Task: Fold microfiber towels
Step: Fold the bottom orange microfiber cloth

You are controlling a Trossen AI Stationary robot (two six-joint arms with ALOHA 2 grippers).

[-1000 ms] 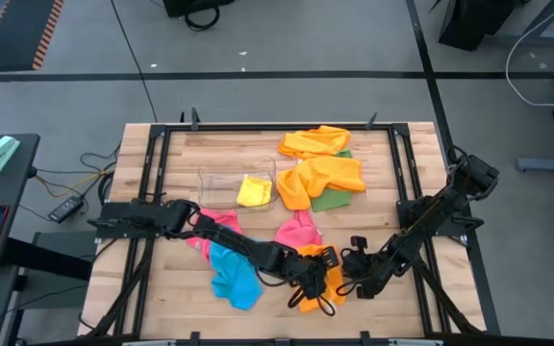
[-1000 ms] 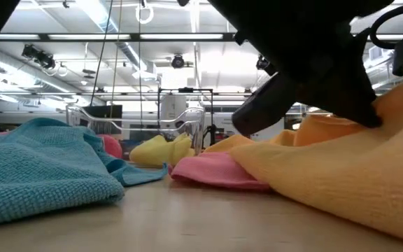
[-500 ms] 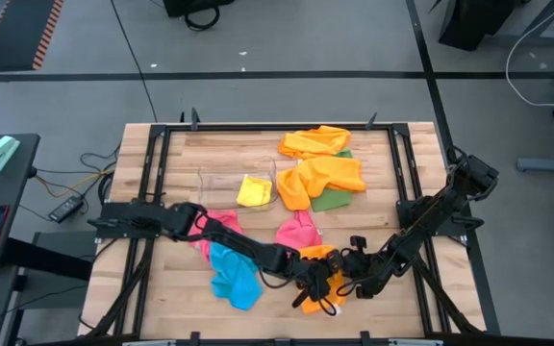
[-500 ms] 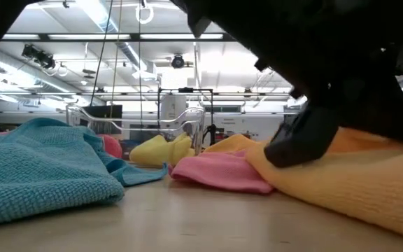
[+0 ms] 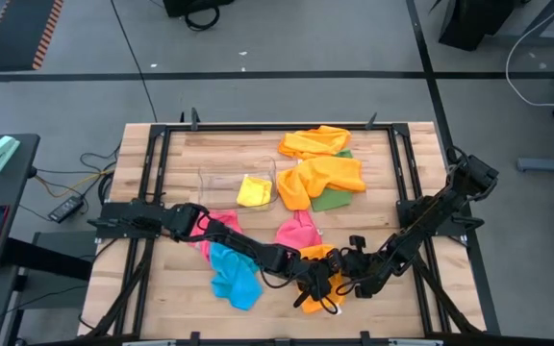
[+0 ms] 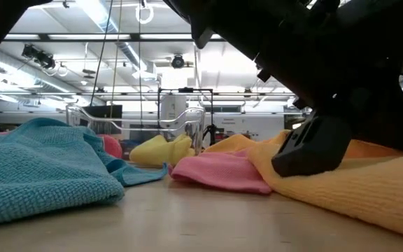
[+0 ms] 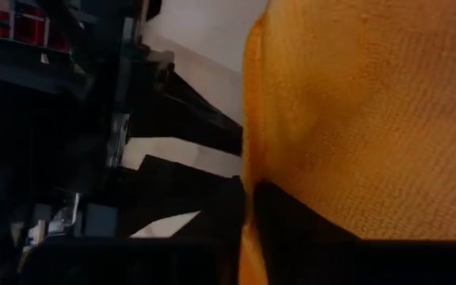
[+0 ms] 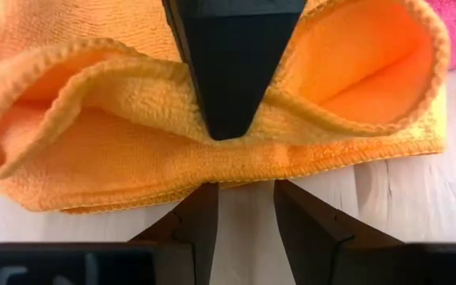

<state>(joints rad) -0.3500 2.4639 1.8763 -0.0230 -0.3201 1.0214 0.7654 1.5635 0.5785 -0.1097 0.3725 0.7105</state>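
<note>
The left gripper (image 5: 317, 284) sits low at the front middle of the table (image 5: 171, 288), pressed down on the folded orange towel (image 5: 314, 279); the left wrist view shows the cloth against a finger, but whether the jaws are clamped or apart I cannot tell. The right gripper (image 5: 347, 282) faces it from the towel's right side. In the right wrist view its two fingers (image 8: 200, 222) stand a little apart with nothing between them, their tips at the towel's folded edge, while the left arm's finger (image 8: 232, 63) presses the cloth from the far side. The towel's long axis runs across the right gripper's line of approach, so the fold lies straight ahead of it. Both arms are at the towel. A pink towel (image 5: 299, 231) lies just behind, a blue one (image 5: 233, 279) to the left, other orange ones (image 5: 327, 173) and the bin (image 5: 221, 176) farther back
</note>
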